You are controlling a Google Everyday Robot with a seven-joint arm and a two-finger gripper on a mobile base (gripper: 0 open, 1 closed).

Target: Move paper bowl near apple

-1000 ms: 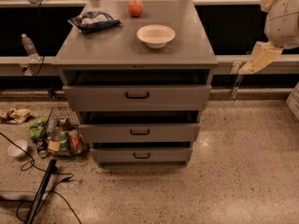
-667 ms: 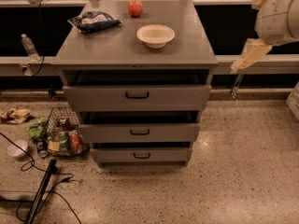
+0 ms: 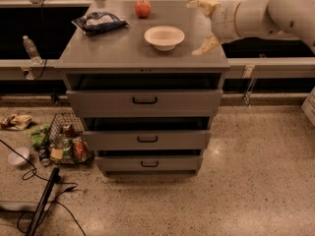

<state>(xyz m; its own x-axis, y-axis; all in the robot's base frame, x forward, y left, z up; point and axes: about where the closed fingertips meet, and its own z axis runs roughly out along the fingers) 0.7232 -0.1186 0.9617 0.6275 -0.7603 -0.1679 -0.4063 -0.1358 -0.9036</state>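
Note:
The paper bowl (image 3: 164,36), cream-white and shallow, sits upright on the grey cabinet top (image 3: 123,48), right of centre. The apple (image 3: 143,8), red-orange, sits at the back edge of the top, a short way behind and left of the bowl. My gripper (image 3: 193,28) reaches in from the right over the cabinet's right side. It is open and empty, with one finger (image 3: 201,5) toward the back and the other (image 3: 205,45) toward the front. It is just right of the bowl and not touching it.
A dark blue snack bag (image 3: 98,22) lies on the top at the back left. The cabinet's three drawers (image 3: 144,101) stand partly open. A water bottle (image 3: 30,48) stands on the ledge left of the cabinet, and a wire basket of cans (image 3: 66,144), a small white bowl (image 3: 17,157) and cables lie on the floor at left.
My arm has swung left, from beyond the cabinet's right edge to over its right side, close beside the bowl. The bowl and apple have not moved.

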